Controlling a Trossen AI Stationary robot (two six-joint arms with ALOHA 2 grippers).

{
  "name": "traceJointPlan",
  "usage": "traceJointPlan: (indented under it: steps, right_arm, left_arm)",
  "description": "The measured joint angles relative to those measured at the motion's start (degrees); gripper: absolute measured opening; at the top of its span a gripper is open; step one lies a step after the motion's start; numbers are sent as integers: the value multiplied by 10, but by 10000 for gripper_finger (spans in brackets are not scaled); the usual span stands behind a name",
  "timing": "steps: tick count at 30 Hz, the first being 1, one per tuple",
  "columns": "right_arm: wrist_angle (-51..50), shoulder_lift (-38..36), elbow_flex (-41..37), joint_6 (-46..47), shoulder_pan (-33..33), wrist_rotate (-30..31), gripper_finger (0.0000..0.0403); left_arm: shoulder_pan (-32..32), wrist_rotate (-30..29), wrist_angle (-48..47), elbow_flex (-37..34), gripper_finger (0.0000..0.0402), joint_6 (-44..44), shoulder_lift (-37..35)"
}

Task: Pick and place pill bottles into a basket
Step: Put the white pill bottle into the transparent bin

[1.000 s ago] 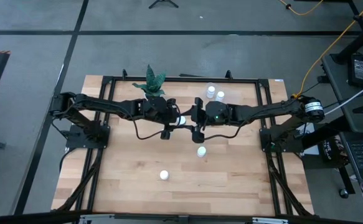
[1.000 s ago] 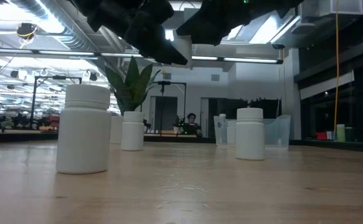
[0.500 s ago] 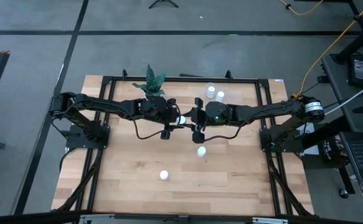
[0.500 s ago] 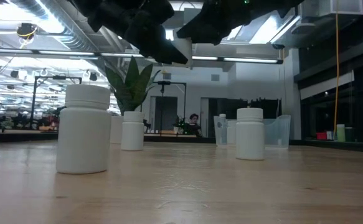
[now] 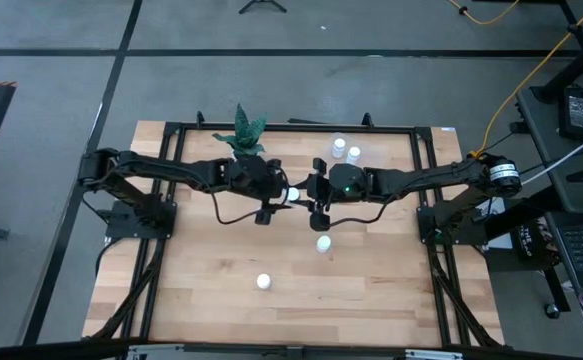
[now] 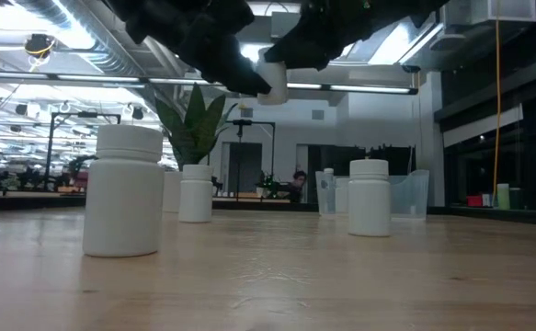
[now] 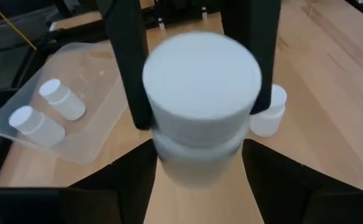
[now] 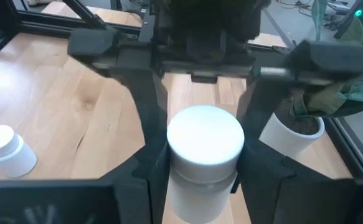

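- Pill bottles are split three ways here: some stand loose on the table (image 5: 201, 270), one hangs in the air between the arms, and two stand in the basket (image 7: 100, 124).
- Farthest left, the plant pot (image 5: 246, 140) sits near the table's far edge, beside the left arm. It is not part of the job and we judge it only something to steer around.
- Next comes a loose bottle (image 5: 263, 282), upright near the front of the table and well apart from both arms, waiting for a pick.
- The left gripper (image 5: 279, 194) reaches in towards the table's middle. Its fingers are spread and stand just clear of the raised bottle's sides, so we read it as the giving side of a hand-over.
- The raised bottle (image 5: 291, 193) is held well above the wood, cap towards the left wrist camera, because the basket lies on the other arm's side.
- The right gripper (image 5: 304, 192) meets it nose to nose, its fingers pressed against the bottle's sides. We judge that it now carries the bottle.
- Just in front of the right gripper, a second loose bottle (image 5: 323, 243) stands on the table.
- Farthest right, at the back, the basket holds two stored bottles (image 7: 60, 98) standing side by side. There is bare floor beside them for the next one.
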Motion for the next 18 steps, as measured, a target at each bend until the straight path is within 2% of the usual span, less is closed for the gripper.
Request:
traceJointPlan:
  steps: [9, 13, 18]
  right_arm:
    - [-8, 0, 0, -15, -7, 18, 148]
    - [-29, -8, 0, -31, -15, 33, 148]
    - [-50, -59, 0, -42, -29, 58, 148]
  left_arm:
    - [0, -18, -75, 0, 204, 4, -82]
    - [0, -33, -100, -4, 176, 19, -125]
    - [0, -71, -101, -29, 127, 16, -177]
